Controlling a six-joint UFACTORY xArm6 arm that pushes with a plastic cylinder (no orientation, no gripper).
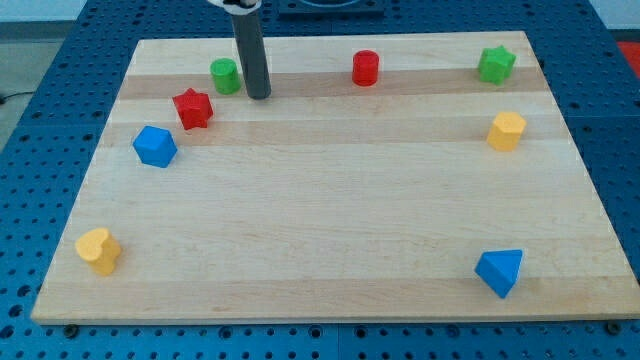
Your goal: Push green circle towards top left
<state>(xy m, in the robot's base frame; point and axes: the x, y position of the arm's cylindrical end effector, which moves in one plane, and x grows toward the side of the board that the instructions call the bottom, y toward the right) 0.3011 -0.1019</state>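
Eight small coloured blocks lie spread on the pale wooden board (330,210), which rests on a blue perforated table (40,90). No writing or labels can be read anywhere, and nothing serves as a container. My tip (259,96) stands in the upper left of the frame, just right of the green circle (224,75), close but whether touching I cannot tell; it holds nothing. Below the circle sits a red star (193,108), then a blue hexagonal block (154,146). A yellow heart (98,250) occupies the lower left. Along the top are a red cylinder (366,68) and a green star (496,65); a yellow hexagonal block (506,131) sits at right, a blue triangle (500,271) lower right.
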